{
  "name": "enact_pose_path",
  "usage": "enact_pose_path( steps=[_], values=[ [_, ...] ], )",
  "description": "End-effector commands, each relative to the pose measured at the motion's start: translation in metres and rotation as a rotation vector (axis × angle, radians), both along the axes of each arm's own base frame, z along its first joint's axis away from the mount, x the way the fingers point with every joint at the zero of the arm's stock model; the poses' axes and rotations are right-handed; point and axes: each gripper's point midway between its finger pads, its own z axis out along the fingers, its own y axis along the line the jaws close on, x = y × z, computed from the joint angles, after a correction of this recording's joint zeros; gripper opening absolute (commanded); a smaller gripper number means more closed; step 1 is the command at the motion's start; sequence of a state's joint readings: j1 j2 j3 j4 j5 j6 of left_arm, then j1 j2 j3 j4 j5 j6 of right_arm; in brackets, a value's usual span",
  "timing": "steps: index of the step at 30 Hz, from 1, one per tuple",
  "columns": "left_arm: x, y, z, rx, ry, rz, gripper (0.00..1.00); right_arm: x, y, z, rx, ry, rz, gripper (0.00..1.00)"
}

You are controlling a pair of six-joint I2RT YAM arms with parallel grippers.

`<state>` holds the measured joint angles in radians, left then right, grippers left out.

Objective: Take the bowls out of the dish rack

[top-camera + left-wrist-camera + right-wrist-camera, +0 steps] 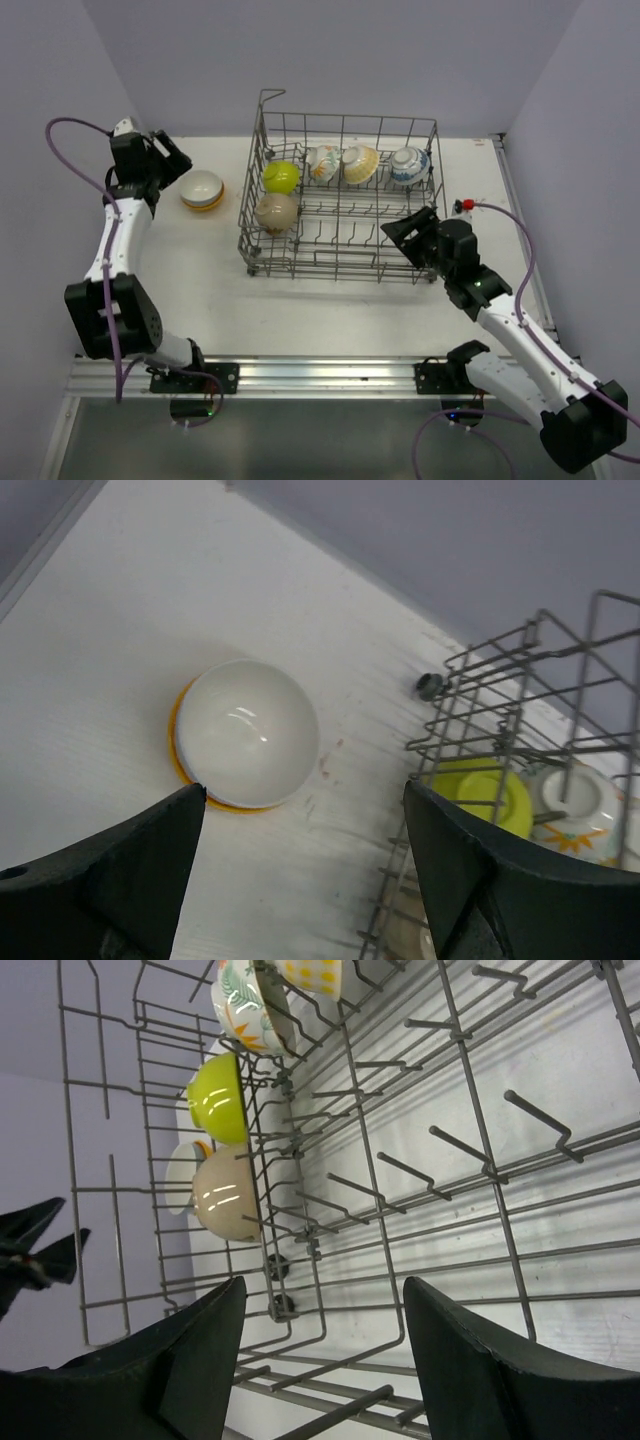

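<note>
Left jaws: wide open, nothing held. In the left wrist view the 2 black fingers stand far apart at the bottom of the pic. A white bowl shows between them, lower down on the surface. It sits inside an orange-yellow bowl, & only that one's rim shows. The finger at bottom left doesn't touch that rim.

Right jaws: open too, nothing held. Rack wires show behind the gap.

Dish rack: grey wire, mid of the top view, w/ a tall wire loop at its upper left corner. 5 bowls inside, all tipped on edge:
- lime-yellow bowl
- beige bowl, just below the lime one
- flower bowl, yellow-pattern bowl & blue-pattern bowl, along the top row

The 2-bowl stack is left of the rack, near it but not touching.
</note>
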<state>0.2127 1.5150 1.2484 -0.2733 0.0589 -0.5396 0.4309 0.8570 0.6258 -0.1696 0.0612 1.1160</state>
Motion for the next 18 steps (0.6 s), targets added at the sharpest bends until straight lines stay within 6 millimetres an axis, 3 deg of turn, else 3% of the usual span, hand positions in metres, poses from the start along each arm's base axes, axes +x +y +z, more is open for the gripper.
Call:
enact_pose_path(
  steps=[1, 2, 6, 9, 12, 13, 15, 16, 18],
  values=[
    [-0.008, -0.041, 0.067, 0.051, -0.217, -0.114, 0.84, 0.006, -0.004, 0.034, -0.06, -0.067, 0.01, 0.69],
    [-0.015, -0.066, 0.071, 0.058, -0.234, -0.166, 0.85, 0.008, -0.004, 0.039, -0.065, -0.079, 0.009, 0.7],
    [-0.03, -0.122, 0.07, 0.059, -0.306, -0.366, 0.86, 0.011, -0.003, 0.073, -0.102, -0.16, 0.038, 0.8],
    [-0.044, -0.152, 0.06, 0.059, -0.313, -0.476, 0.86, 0.021, -0.008, 0.087, -0.158, -0.2, 0.019, 0.82],
    [-0.05, -0.177, 0.062, 0.051, -0.351, -0.566, 0.86, 0.035, -0.014, 0.104, -0.246, -0.24, 0.002, 0.84],
    [-0.051, -0.182, 0.062, 0.043, -0.351, -0.583, 0.86, 0.043, -0.013, 0.096, -0.284, -0.206, 0.004, 0.85],
    [-0.054, -0.19, 0.056, 0.024, -0.351, -0.622, 0.86, 0.056, -0.014, 0.106, -0.339, -0.219, -0.002, 0.85],
    [-0.054, -0.191, 0.053, 0.021, -0.343, -0.628, 0.86, 0.068, -0.011, 0.093, -0.367, -0.184, 0.004, 0.82],
    [-0.055, -0.195, 0.048, 0.013, -0.333, -0.649, 0.86, 0.083, -0.005, 0.095, -0.375, -0.18, 0.027, 0.66]
  ],
)
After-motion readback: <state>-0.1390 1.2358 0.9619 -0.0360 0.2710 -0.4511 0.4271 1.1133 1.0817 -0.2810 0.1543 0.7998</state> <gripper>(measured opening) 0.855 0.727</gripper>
